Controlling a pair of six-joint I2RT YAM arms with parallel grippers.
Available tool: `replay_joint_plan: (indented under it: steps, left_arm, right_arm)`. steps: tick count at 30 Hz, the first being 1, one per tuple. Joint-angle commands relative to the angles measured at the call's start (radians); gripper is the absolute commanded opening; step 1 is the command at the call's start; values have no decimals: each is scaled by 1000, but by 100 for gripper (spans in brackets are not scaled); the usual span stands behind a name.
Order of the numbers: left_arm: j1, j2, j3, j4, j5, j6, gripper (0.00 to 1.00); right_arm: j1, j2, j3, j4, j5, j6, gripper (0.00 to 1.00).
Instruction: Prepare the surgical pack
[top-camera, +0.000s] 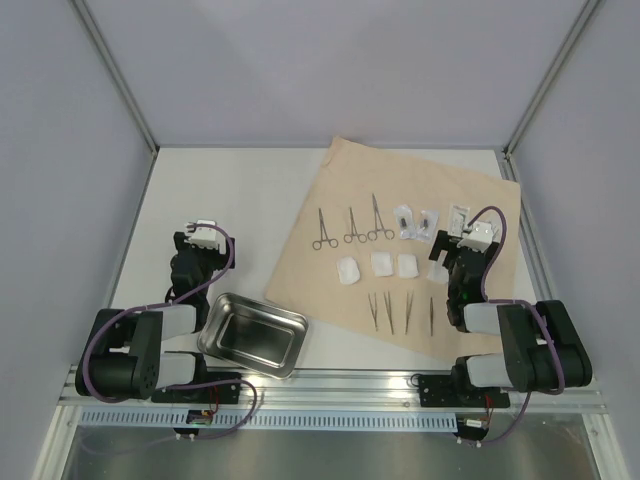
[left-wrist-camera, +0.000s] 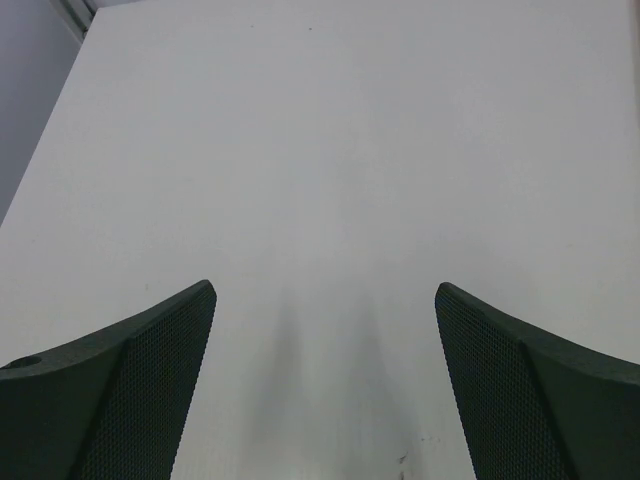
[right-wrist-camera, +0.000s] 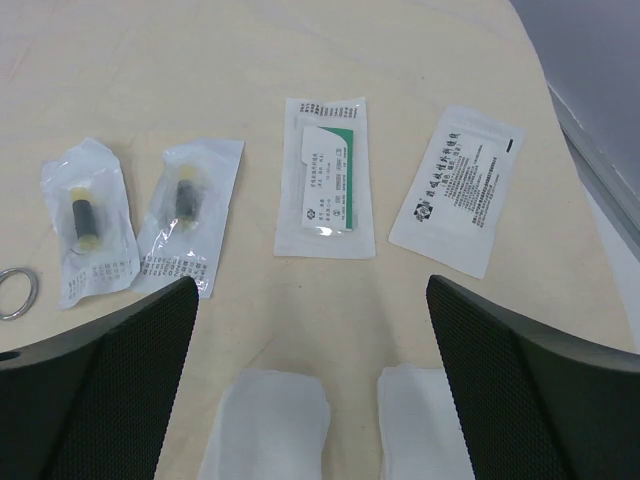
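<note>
Surgical pack, laid out on the white surface (top-camera: 220, 200). You see one tan wrap sheet (top-camera: 340, 180), lying askew on the right half. One steel tray (top-camera: 252, 336) stands off the sheet, just beside its near left corner.

On the sheet you count three clamps (top-camera: 353, 226) in the far row and five gauze pads (top-camera: 382, 263) in the middle row, the rightmost hidden by the right arm (top-camera: 500, 330). Four tweezers (top-camera: 389, 312) make up the near row.

The right wrist view gives you four packets: two clear packets (right-wrist-camera: 188, 215), each holding a small dark item, and two white printed packets (right-wrist-camera: 326, 178) to their right.

Your right hand (right-wrist-camera: 312, 290) is over the sheet, jaws spread wide and holding nothing. Two gauze pads lie between its fingers, and the packets lie just beyond.

Your left hand (left-wrist-camera: 325, 300) is also spread wide and empty. It is over bare surface, well apart from the sheet, with the tray nearer to that arm's base.
</note>
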Motion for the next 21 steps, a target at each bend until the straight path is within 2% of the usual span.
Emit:
replay_joint_plan:
  steps: [1, 4, 5, 6, 7, 9, 10, 11, 13, 14, 15, 16, 17, 18, 19, 20, 21]
  left_arm:
    - [1, -4, 18, 28, 9, -21, 100]
    - [1, -4, 18, 28, 9, -21, 100]
    - [1, -4, 18, 30, 9, -21, 100]
    - [1, -4, 18, 28, 11, -21, 100]
    - [1, -4, 20, 28, 11, -21, 100]
    - [1, -4, 18, 24, 15, -21, 100]
    - [1, -5, 15, 37, 15, -17, 100]
    - [1, -60, 15, -10, 44, 2, 100]
    - [1, -173, 123, -248, 101, 22, 100]
    - [1, -267, 195, -559, 147, 82, 100]
    - [1, -287, 348, -698, 165, 106, 100]
    - [1, -294, 427, -826, 175, 126, 100]
    - [1, -277, 504, -1072, 169, 149, 99]
    - [1, -268, 641, -1187, 152, 189, 95]
    - [1, -258, 700, -1296, 141, 212, 93]
    - [0, -249, 749, -1488, 111, 226, 92]
    - [1, -249, 826, -1577, 86, 244, 92]
  right_arm:
    - [2, -21, 29, 43, 17, 7, 100]
    - [2, -143, 165, -250, 45, 19, 100]
    - [2, -203, 202, -408, 57, 63, 100]
    - [0, -234, 279, -493, 69, 116, 100]
    - [0, -262, 308, -607, 15, 164, 99]
    - [3, -323, 388, -686, -137, 197, 85]
    - [14, -335, 413, -760, -172, 213, 81]
    - [22, -346, 443, -803, -200, 227, 73]
    - [63, -332, 538, -965, -219, 227, 67]
    - [78, -320, 569, -1018, -222, 223, 61]
    - [95, -308, 597, -1070, -228, 223, 58]
    - [126, -294, 659, -1177, -248, 217, 55]
    - [144, -262, 687, -1234, -249, 209, 49]
    - [166, -248, 715, -1286, -237, 201, 47]
    - [212, -228, 735, -1373, -225, 201, 45]
    - [236, -224, 753, -1407, -216, 204, 44]
    - [258, -222, 756, -1432, -216, 217, 44]
